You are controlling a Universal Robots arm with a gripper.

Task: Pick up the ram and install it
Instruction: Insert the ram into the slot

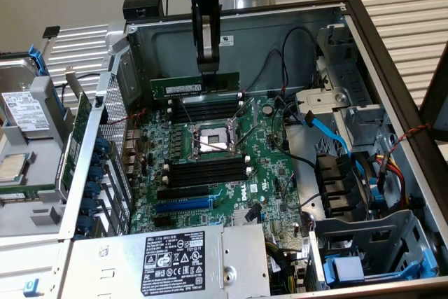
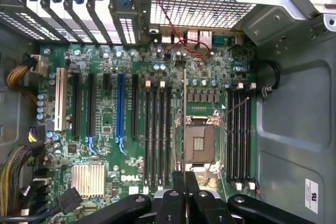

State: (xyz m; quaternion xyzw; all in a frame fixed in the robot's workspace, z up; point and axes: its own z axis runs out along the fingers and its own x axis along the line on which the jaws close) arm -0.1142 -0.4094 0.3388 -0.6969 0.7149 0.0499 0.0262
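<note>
Hand [image 1: 208, 69] clamped tight on the ram [image 1: 183, 87] (level, standing on edge) above the motherboard [image 1: 269, 173] inside the open case [image 1: 392, 96].

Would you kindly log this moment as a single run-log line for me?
gripper: shut on ram | ram: held on edge over motherboard, near memory slots | install: not yet seated

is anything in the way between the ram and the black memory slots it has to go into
Nothing visible is. The fingers hold the ram on its long edge above the motherboard. The black memory slots just below it look empty, with only open air between them and the ram.
</note>
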